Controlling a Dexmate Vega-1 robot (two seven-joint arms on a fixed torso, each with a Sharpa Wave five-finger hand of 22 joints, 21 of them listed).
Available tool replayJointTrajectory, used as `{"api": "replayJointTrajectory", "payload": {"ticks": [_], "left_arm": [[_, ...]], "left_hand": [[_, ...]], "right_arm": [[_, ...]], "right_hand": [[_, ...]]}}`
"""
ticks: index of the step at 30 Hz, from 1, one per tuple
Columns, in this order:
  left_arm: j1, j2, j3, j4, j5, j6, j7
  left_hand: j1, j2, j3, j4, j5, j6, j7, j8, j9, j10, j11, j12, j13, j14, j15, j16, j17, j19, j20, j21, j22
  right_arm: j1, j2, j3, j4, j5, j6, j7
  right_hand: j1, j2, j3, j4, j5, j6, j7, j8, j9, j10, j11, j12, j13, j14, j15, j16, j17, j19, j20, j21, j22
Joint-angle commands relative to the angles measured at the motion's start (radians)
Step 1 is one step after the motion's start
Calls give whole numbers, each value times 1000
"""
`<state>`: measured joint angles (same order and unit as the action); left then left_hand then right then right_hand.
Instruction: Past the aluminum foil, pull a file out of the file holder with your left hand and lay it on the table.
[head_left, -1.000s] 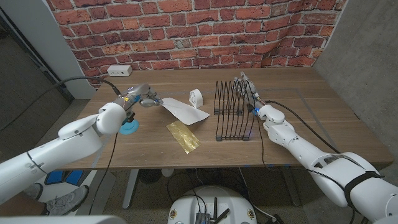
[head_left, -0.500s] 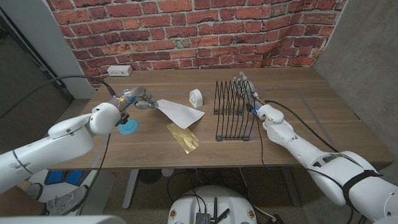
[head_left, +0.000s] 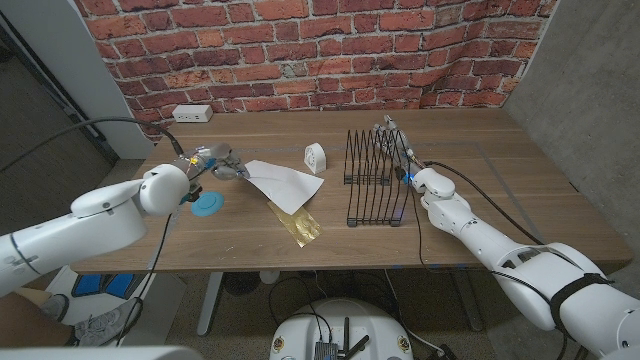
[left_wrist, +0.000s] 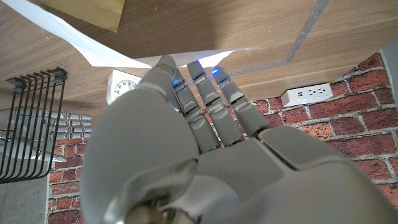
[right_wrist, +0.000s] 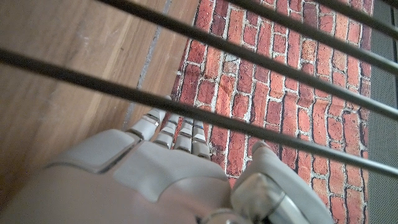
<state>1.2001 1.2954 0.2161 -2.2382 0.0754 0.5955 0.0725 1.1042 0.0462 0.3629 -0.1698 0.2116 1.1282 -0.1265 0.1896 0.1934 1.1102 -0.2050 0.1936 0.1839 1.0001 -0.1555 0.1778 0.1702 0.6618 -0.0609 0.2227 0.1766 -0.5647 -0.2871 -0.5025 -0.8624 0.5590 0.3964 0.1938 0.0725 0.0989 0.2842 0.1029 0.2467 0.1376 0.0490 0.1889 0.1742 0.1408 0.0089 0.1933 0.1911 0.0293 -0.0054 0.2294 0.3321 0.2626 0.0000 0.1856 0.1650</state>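
Laying the file (head_left: 286, 184) down, nearly done
Left hand (head_left: 222, 163) fingers pinch its corner; release onto the table (head_left: 480, 200) remains.

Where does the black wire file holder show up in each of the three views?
Head view: file holder stands right of centre, beside the right hand.
Left wrist view: its black wires show at the left edge.
Right wrist view: its bars cross the picture diagonally, close up.
Shared landmark: the brick wall.
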Motion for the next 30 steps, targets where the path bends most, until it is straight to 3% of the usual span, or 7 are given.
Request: {"api": "replayJointTrajectory", "payload": {"ticks": [1, 17, 30], "left_arm": [[-24, 28, 37, 6, -28, 17, -23], [-42, 18, 77, 18, -52, 25, 7], [-88, 22, 124, 28, -48, 37, -23]], "left_hand": [[-8, 0, 6, 0, 3, 5, -1, 8, 2, 9, 0, 4, 3, 0, -82, 3, 3, 8, -134, 6, 2], [-24, -4, 7, 2, 2, -7, -2, 3, 2, -2, -1, 0, 2, -6, -82, -1, 1, 8, -137, 1, 1], [-33, -13, 8, -2, 1, -22, -2, -1, 2, -18, -1, -5, 2, -15, -83, -3, 0, 6, -137, -4, 0]], "right_arm": [[8, 10, -2, 20, -2, 5, -3], [20, 22, -1, 47, -2, 15, 1], [27, 27, 0, 65, 0, 19, 6]], "right_hand": [[-11, 36, 7, 0, -4, 11, 3, 6, 5, 6, -1, 3, 1, 4, 6, 4, 2, 7, 4, 7, 5], [-12, 36, 8, -1, -5, 12, 3, 6, 5, 5, -1, 2, 1, 4, 6, 5, 3, 8, 5, 7, 5], [-11, 36, 8, -2, -5, 14, 4, 6, 5, 7, -1, 3, 1, 6, 6, 6, 4, 8, 7, 7, 5]]}}
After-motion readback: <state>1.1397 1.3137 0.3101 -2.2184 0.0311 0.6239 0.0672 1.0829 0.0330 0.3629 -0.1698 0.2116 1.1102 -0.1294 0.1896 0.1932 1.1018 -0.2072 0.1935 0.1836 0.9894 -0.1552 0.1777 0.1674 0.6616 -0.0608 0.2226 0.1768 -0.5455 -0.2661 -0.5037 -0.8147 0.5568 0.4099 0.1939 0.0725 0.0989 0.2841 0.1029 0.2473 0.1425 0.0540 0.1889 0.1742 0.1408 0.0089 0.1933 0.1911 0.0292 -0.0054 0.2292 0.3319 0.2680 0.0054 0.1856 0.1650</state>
